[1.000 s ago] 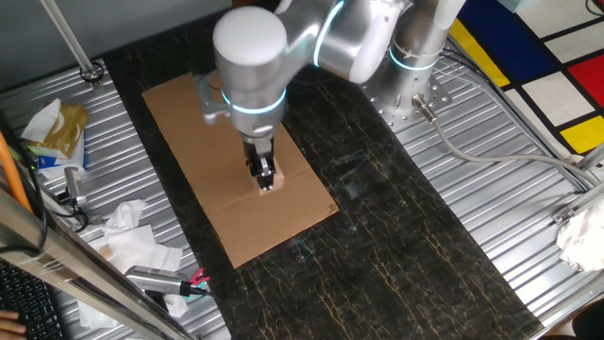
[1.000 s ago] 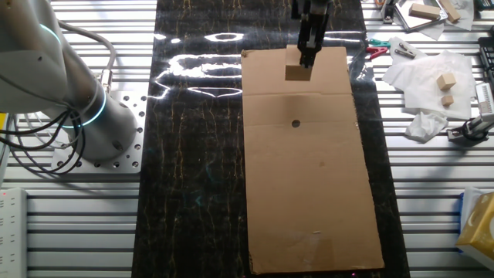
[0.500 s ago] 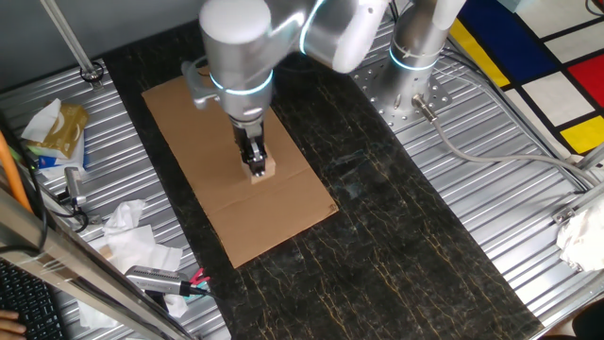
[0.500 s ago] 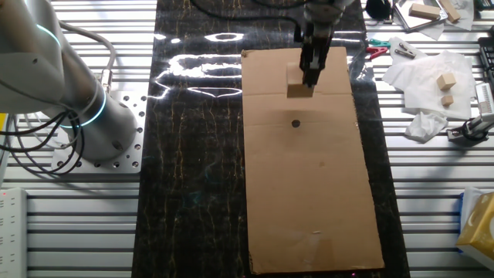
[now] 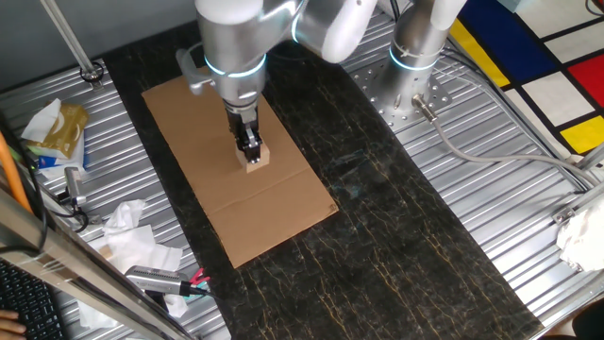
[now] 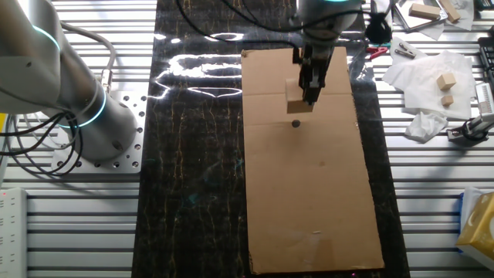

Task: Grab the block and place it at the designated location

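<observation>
The small tan wooden block [image 5: 256, 158] [image 6: 299, 97] is held in my gripper [image 5: 251, 151] [image 6: 307, 94], which is shut on it well above the brown cardboard sheet [image 5: 198, 142] [image 6: 316, 193]. The black dot [image 6: 296, 123] on the sheet lies just in front of the block in the other fixed view, a little apart from it. In the first fixed view the dot is hidden behind the gripper and block.
White paper scraps [image 5: 132, 236] and a marker lie left of the sheet. Two spare wooden cubes [image 6: 445, 82] rest on white paper at the right. The robot base [image 5: 415, 66] [image 6: 93, 116] stands beside the dark marbled strip.
The gripper has carried the block along the cardboard from near its short end toward the black dot, still shut on it.
</observation>
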